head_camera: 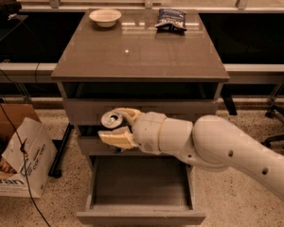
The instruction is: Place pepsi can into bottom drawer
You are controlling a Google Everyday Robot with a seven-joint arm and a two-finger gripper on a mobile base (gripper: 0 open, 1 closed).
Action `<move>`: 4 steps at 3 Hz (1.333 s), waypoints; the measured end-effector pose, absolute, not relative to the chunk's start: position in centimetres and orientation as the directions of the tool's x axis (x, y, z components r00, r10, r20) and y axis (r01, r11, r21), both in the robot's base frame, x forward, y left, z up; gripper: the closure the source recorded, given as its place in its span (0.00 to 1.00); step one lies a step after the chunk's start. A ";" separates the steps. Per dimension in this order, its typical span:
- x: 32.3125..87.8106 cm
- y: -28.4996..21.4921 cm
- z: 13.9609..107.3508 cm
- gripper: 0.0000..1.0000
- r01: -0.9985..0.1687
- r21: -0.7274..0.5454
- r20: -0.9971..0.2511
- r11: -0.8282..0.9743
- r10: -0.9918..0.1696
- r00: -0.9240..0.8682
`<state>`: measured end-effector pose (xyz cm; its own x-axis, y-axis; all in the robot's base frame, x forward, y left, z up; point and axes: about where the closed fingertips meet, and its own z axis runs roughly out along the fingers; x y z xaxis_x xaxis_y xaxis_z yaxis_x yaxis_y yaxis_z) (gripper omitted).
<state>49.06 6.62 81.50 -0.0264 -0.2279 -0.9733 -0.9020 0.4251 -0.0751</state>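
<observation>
My gripper (114, 126) is shut on the pepsi can (112, 120). Only the can's silver top shows between the cream fingers (116, 138); its blue body is mostly hidden. I hold it in front of the middle drawer, above the bottom drawer (141, 215). The bottom drawer is pulled out and open, with nothing visible inside. My white arm (217, 148) reaches in from the right.
The grey cabinet top (139, 56) carries a white bowl (105, 17) at the back left and a dark-blue snack bag (171, 19) at the back right. A cardboard box with white printed sides stands on the floor at the left. Office chair legs (277, 112) are at the right.
</observation>
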 end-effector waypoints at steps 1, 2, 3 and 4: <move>48.9 6.0 74.6 1.00 -0.882 0.008 -0.971 0.470 -0.206 -0.118; 48.9 6.0 74.6 1.00 -0.882 0.008 -0.971 0.471 -0.206 -0.119; 49.1 5.8 72.4 1.00 -0.883 0.035 -0.965 0.468 -0.214 -0.152; 49.1 4.7 68.7 1.00 -0.867 0.070 -0.960 0.493 -0.202 -0.192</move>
